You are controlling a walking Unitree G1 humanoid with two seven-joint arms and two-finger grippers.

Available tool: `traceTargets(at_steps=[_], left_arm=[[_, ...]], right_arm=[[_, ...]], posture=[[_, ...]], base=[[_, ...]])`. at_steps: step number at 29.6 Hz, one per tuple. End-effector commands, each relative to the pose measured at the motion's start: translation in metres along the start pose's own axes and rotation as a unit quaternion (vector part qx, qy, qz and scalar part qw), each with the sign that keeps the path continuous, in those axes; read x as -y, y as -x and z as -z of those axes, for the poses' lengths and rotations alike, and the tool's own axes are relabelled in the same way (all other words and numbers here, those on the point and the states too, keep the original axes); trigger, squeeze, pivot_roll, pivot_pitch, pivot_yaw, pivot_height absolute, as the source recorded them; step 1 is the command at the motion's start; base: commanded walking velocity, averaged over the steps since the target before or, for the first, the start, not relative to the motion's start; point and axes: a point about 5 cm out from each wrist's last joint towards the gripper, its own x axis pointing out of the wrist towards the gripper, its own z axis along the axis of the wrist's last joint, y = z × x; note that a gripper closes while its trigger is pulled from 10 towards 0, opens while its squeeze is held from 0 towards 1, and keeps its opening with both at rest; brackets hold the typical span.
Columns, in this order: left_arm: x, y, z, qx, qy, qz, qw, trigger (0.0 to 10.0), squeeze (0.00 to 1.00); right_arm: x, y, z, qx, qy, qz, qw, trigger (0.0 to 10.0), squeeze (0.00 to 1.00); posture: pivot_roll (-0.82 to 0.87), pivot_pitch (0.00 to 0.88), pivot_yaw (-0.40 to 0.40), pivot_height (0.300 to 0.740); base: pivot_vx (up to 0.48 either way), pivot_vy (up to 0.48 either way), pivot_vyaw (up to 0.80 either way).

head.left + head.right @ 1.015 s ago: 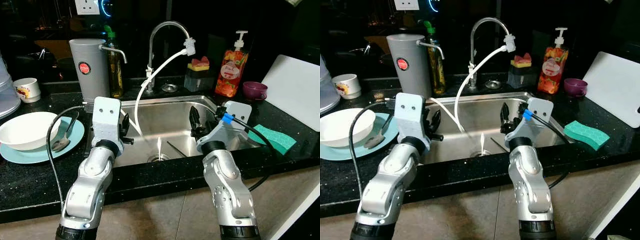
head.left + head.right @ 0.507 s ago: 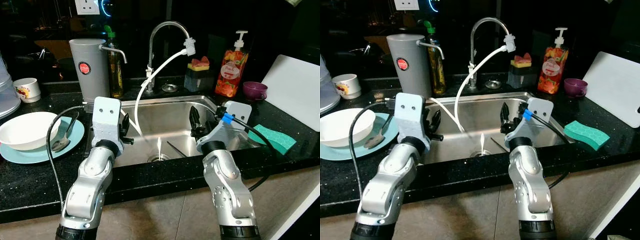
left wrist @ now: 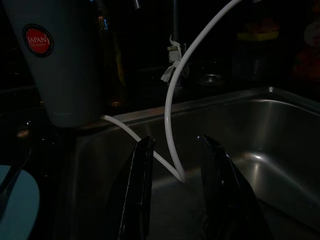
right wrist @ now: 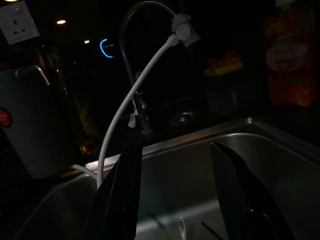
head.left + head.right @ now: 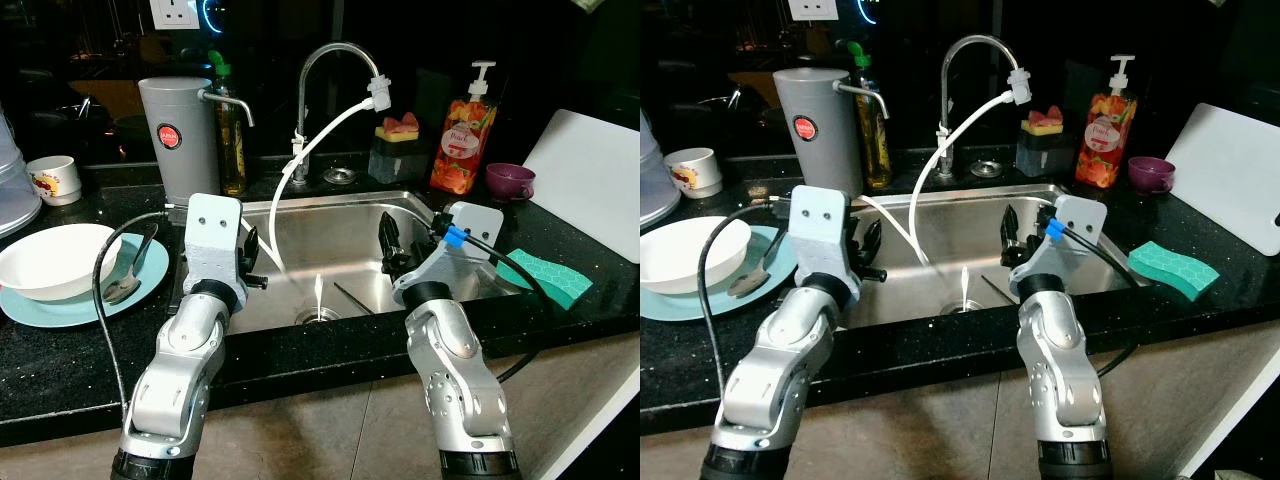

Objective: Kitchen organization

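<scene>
One sink (image 5: 350,235) is sitting at centre, with one faucet (image 5: 320,60) rising at twelve o'clock and one white hose (image 5: 310,150) hanging from it. At nine o'clock one white bowl (image 5: 50,260), one blue plate (image 5: 150,265) and one spoon (image 5: 125,285) are lying together; one mug (image 5: 55,178) is standing at ten. One grey canister (image 5: 180,135) and one oil bottle (image 5: 230,135) are standing at eleven. One soap bottle (image 5: 465,130), one sponge holder (image 5: 398,145) and one purple cup (image 5: 510,180) are occupying one to two o'clock. One white board (image 5: 590,180) and one green sponge (image 5: 550,275) are lying at three.
</scene>
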Motion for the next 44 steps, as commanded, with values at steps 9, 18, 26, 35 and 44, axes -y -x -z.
traceTargets(at_steps=[9,18,26,35,44], left_arm=[[0.000,0.001,0.007,-0.018,-0.005,0.000,1.000,10.0,0.00],[0.001,0.002,0.016,-0.062,0.001,0.006,0.998,10.0,0.00],[-0.011,0.001,0.028,-0.098,-0.082,0.023,0.992,10.0,0.00],[-0.053,-0.008,0.027,-0.130,-0.100,-0.035,0.986,10.0,0.00],[-0.111,-0.002,0.040,-0.216,-0.154,-0.127,0.956,10.0,0.00]], right_arm=[[0.000,-0.001,-0.001,0.002,-0.002,0.000,1.000,10.0,0.00],[0.000,0.000,0.002,-0.003,0.001,-0.002,1.000,10.0,0.00],[0.003,0.001,0.001,-0.002,0.006,0.001,1.000,10.0,0.00],[0.004,0.003,0.002,-0.006,0.009,0.003,1.000,10.0,0.00],[0.004,0.002,0.003,-0.006,0.009,0.003,1.000,10.0,0.00]], posture=[[0.18,0.061,-0.012,0.740],[0.17,0.052,-0.017,0.740],[0.15,0.044,-0.008,0.740],[0.14,0.039,-0.001,0.740],[0.15,0.046,-0.004,0.740]], base=[[0.000,0.000,0.00],[0.000,0.000,0.00],[0.000,0.000,0.00],[0.000,0.000,0.00],[0.000,0.000,0.00]])
